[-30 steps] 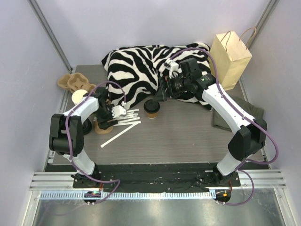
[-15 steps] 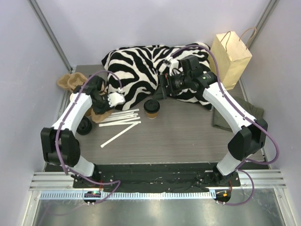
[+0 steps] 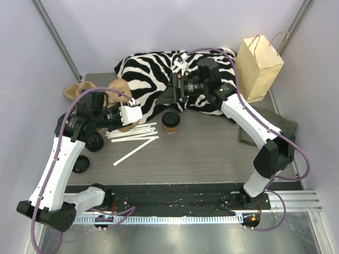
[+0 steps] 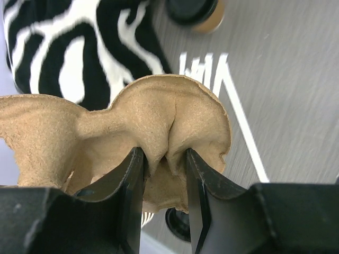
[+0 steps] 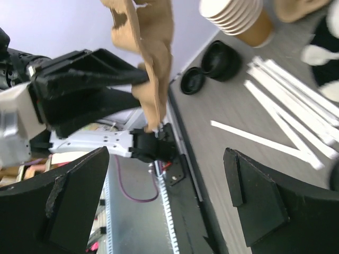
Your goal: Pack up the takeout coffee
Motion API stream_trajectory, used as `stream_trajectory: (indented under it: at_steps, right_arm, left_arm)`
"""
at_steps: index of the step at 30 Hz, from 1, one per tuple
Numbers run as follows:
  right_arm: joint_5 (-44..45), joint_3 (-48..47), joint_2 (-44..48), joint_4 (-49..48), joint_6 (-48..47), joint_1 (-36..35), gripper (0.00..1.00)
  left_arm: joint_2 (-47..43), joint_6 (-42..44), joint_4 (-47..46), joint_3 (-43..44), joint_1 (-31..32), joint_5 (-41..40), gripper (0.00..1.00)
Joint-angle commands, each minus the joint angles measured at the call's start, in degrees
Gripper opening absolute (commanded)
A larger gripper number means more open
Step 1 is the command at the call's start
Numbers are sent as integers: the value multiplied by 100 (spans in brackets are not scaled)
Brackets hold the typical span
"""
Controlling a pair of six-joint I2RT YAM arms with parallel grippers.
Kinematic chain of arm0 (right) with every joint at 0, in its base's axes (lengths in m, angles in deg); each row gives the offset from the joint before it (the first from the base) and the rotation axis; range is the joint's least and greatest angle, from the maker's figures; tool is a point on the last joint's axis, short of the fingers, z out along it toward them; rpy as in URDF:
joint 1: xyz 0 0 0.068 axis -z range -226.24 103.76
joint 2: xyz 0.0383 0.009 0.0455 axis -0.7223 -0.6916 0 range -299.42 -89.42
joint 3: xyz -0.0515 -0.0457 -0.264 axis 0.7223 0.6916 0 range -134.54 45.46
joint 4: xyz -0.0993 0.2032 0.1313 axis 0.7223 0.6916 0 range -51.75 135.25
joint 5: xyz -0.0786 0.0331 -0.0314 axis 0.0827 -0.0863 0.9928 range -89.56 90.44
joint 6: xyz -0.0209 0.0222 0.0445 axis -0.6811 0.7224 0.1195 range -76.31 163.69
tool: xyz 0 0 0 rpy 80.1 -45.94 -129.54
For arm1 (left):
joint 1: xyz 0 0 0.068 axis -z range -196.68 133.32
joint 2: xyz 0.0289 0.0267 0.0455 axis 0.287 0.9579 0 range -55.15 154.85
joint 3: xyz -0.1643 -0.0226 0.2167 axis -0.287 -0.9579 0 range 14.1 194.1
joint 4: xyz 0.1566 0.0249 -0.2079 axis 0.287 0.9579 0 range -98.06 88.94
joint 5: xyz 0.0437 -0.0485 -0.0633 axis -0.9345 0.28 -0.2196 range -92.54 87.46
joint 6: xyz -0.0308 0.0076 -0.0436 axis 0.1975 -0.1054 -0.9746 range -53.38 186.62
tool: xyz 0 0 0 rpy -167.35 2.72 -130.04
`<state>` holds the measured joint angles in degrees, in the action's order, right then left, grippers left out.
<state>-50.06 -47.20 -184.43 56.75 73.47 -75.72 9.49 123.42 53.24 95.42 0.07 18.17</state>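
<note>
The takeout coffee (image 3: pixel 170 120), a brown paper cup with a black lid, stands on the table in front of the zebra cushion; its lid (image 4: pixel 193 9) shows at the top of the left wrist view. My left gripper (image 3: pixel 121 114) (image 4: pixel 164 159) is shut on a fold of a brown pulp cup carrier (image 3: pixel 117 91) (image 4: pixel 148 121), held up off the table left of the coffee. My right gripper (image 3: pixel 177 94) (image 5: pixel 164 196) hovers wide open just behind the coffee, nothing between its fingers. It faces the carrier (image 5: pixel 151 53).
White stirrer sticks (image 3: pixel 132 135) lie left of the coffee. Black loose lids (image 3: pixel 94 142) and a stack of lidless cups (image 5: pixel 238 18) sit at the left. More pulp carriers (image 3: pixel 74 91) are at the back left. A zebra cushion (image 3: pixel 153 74), a kraft paper bag (image 3: pixel 259 61) and an olive cloth (image 3: pixel 270 129) stand behind and to the right.
My left gripper closed on the pulp carrier and raised it off the table as the arm lifted and extended. My right gripper shifted slightly left, still open.
</note>
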Motion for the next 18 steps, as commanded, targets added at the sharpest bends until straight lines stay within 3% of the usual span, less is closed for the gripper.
stream_trajectory:
  at_steps: [1, 12, 14, 15, 17, 18]
  right_arm:
    - [-443, -181, -299, -1358, 1065, -462, 99]
    - [-425, -358, -721, -1648, 1267, -911, 91]
    - [-461, -340, -765, -1735, 1346, -920, 79]
    - [-478, -323, -766, -1797, 1407, -928, 63]
    - [-583, -314, -766, -2061, 1627, -929, 44]
    - [-627, -323, -757, -2113, 1662, -929, 24]
  left_arm:
    - [-189, -502, -4, 200, 407, 504, 35]
    - [-233, -837, -153, 385, 724, 592, 36]
    - [-259, -880, -171, 359, 750, 583, 36]
    - [-259, -898, -214, 350, 759, 566, 36]
    - [-285, -977, -250, 323, 759, 504, 39]
    - [-285, -1038, -267, 323, 759, 426, 45]
